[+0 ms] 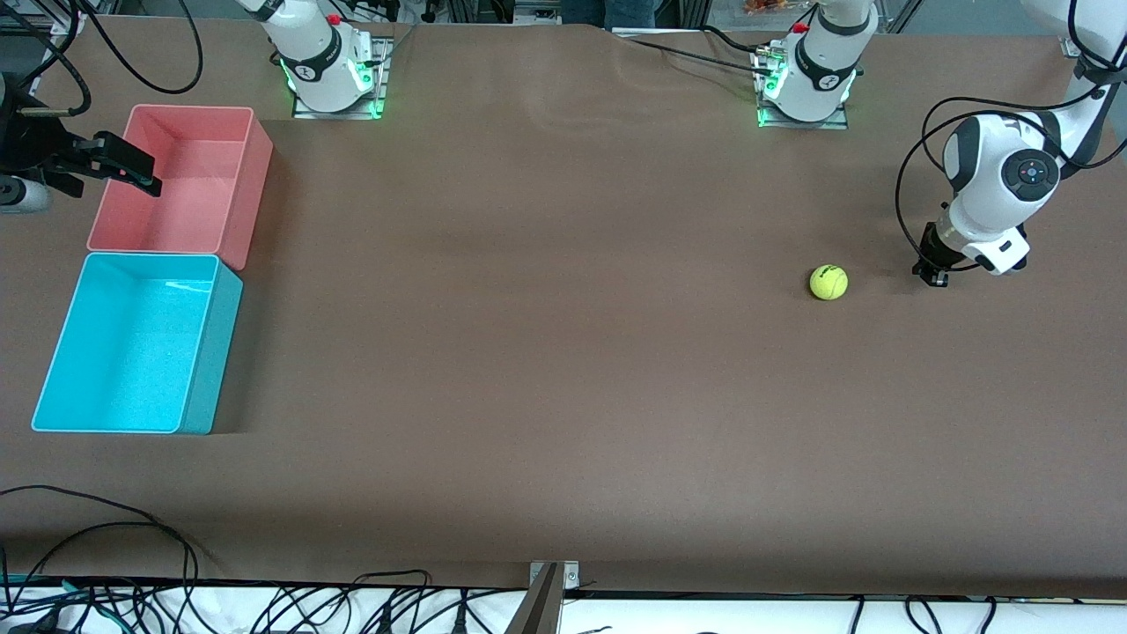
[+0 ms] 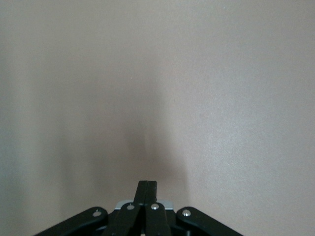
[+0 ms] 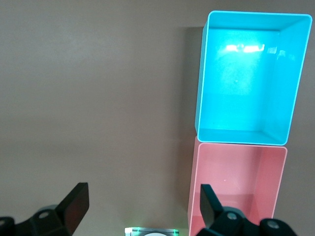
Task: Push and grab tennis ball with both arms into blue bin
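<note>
The tennis ball [image 1: 828, 283] sits on the brown worktop [image 1: 546, 352], near the left arm's end, w/ nothing touching it. The blue bin [image 1: 53, 387] is well apart from it, at the right arm's end, right beside the pink bin [image 1: 254, 189] & nearer the front camera than the pink one. Both bins look empty.

Left tool [image 1: 931, 271] is low, close above the worktop or on it, just beside the ball but w/ a gap between. Its two fingers are pressed together, holding nothing; the left wrist view shows only bare worktop. Right tool [image 1: 123, 165] hangs over the pink bin's edge, fingers spread wide, nothing in them. That arm looks like it's waiting.

The ball is prob. light, fuzzy & a bit squashy. It's round, so it will roll easy from a small poke & may run off crooked. I think the push comes first: nudge it at the middle of its side, low, straight toward the bins. The fuzz isn't slippy, so for the grab, fingers on two sides across the widest part should hold ok. Squeeze too high & it could pop out.
</note>
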You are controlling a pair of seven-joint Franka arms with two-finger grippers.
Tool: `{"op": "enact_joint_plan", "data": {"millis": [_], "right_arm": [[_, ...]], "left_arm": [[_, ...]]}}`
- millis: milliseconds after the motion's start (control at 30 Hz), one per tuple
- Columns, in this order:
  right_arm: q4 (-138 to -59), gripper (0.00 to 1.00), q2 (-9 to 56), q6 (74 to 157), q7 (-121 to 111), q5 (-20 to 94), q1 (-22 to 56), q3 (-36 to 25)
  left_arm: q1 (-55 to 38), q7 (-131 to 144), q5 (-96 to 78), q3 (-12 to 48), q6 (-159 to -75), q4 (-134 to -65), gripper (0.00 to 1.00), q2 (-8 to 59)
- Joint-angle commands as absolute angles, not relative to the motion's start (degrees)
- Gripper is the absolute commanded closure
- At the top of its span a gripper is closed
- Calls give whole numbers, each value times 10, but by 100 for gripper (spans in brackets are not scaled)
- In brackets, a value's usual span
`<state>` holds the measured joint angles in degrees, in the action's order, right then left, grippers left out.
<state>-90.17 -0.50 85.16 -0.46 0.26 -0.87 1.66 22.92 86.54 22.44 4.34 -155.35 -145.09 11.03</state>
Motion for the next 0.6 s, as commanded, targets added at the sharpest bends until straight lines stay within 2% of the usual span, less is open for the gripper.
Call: {"op": "enact_joint_plan", "data": {"millis": [0, 133, 233, 567], "right_arm": [[-892, 0, -4, 850, -5, 8, -10, 13], [-892, 0, -4, 850, -5, 9, -10, 13], [-892, 0, -4, 850, -5, 7, -9, 14], [-892, 0, -4, 851, -5, 9, -10, 14]], "left_arm": [[206, 1004, 247, 105, -1554, -1450, 100, 130], [206, 1122, 248, 181, -1550, -1459, 100, 133], [207, 1151, 249, 211, -1537, -1468, 100, 132], [240, 1066, 250, 210, -1529, -1453, 100, 121]]}}
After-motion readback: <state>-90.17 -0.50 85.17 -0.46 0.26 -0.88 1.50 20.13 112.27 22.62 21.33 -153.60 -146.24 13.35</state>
